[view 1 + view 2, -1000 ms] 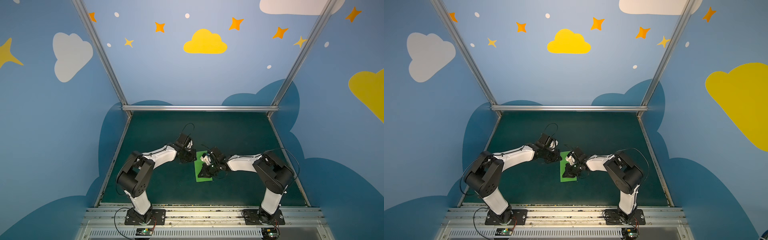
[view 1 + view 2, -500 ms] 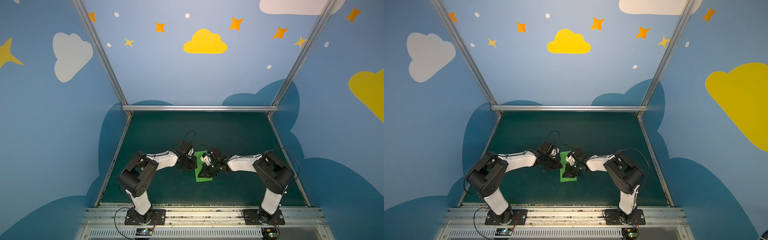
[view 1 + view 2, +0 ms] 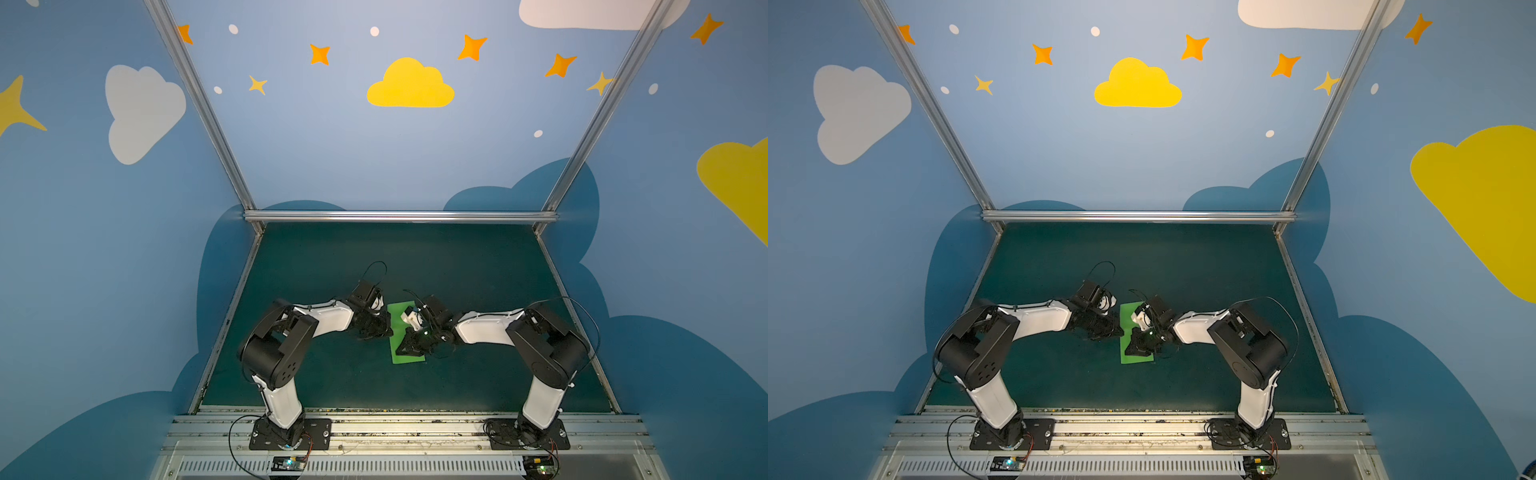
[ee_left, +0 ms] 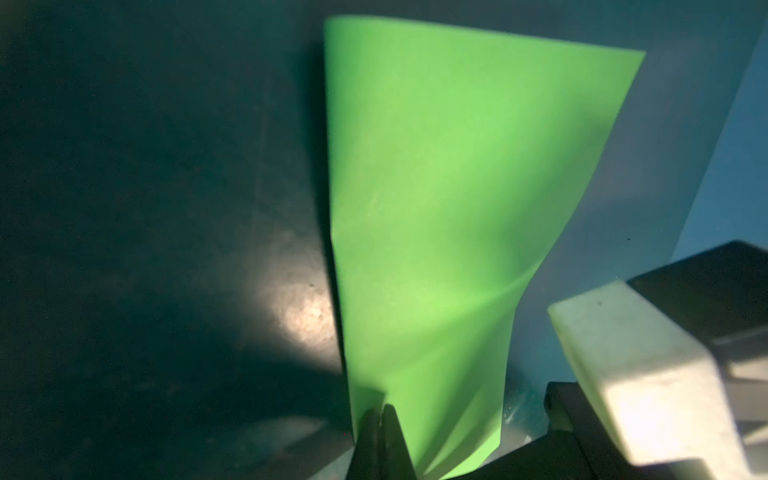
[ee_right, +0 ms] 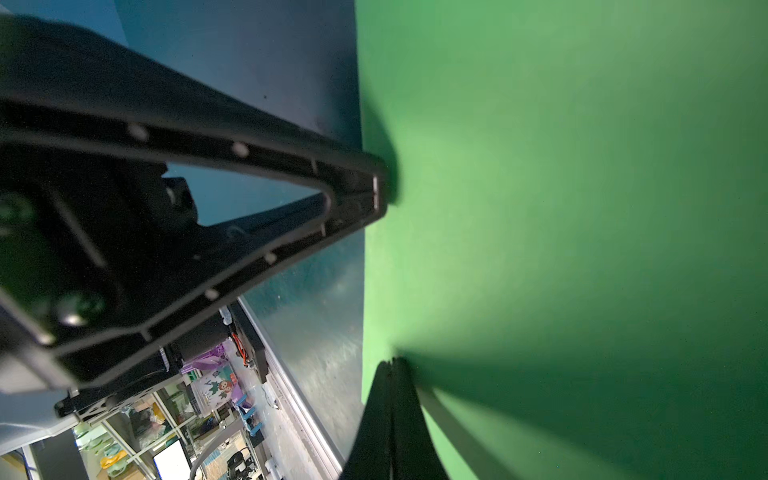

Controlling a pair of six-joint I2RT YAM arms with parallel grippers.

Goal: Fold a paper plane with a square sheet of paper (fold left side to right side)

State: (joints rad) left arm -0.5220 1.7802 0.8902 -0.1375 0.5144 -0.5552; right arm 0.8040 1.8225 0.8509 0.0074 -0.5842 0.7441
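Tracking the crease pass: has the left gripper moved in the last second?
Yes: the left gripper moved toward the front rail, along the edge of the sheet.

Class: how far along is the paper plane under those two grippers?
Done: the square sheet of paper already lies as a narrow rectangle, so the side-to-side fold looks made. In hand: left gripper and right gripper, both shut, press on it. Left: no pointed nose or wings yet.

The left gripper [image 3: 386, 331] and right gripper [image 3: 404, 350] crowd the paper [image 3: 409, 360]; the surrounding mat [image 3: 415, 257] lies open.
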